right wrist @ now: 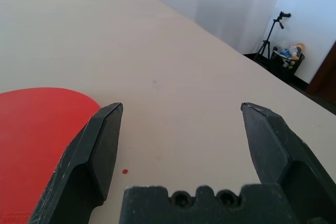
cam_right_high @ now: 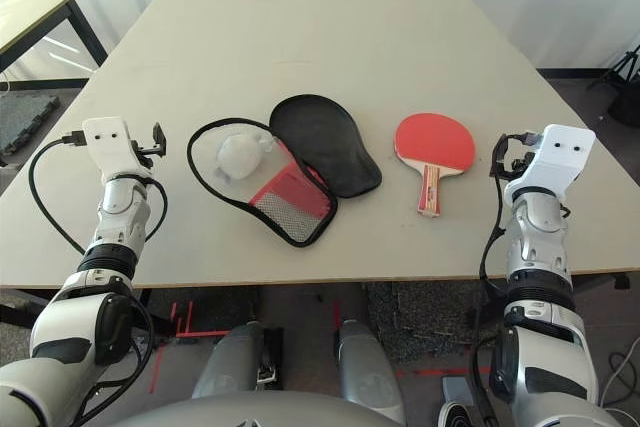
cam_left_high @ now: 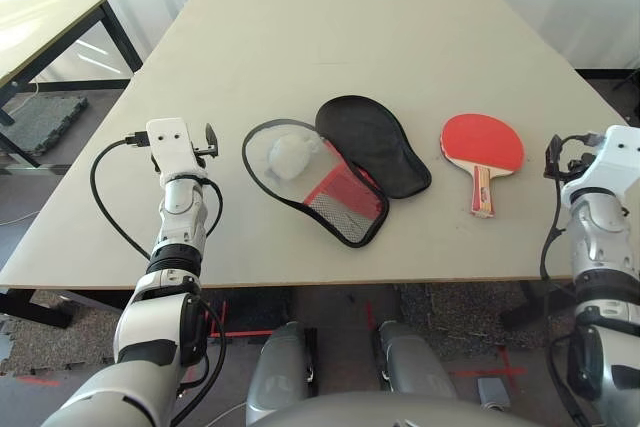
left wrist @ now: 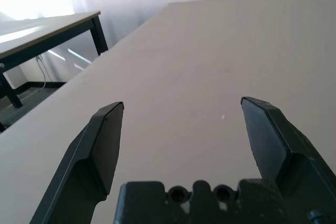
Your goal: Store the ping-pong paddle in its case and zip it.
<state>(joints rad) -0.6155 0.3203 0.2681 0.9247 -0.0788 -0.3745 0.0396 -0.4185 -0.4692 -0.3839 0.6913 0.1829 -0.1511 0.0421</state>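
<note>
Paddle: the paddle [cam_left_high: 482,147] lies flat on the pale surface [cam_left_high: 340,37], right of centre, untouched; round red rubber face away from the robot, wooden handle toward the near edge.
Long axis: runs roughly front to back, handle end nearest the robot.
Case: the case [cam_left_high: 345,162] lies unzipped and splayed at centre, just left of the paddle and apart from it; 1 flap shows black lining, the other red fabric with black mesh, and a crumpled white wad shows through its clear window.
Right claw: the right claw [right wrist: 181,129] hovers low over the surface with its 2 black fingers spread wide, gripping nothing; the paddle's red face sits just beside it, on the inner side.
Left claw: the left claw [left wrist: 181,129] is likewise spread and bare, off the case's outer side.
Nearer arm: the right, by a clear margin; the left is better placed for the case.
Likely next move: right claw swings inward to the handle, a narrow rigid grip; the limp case will probably need holding.
</note>
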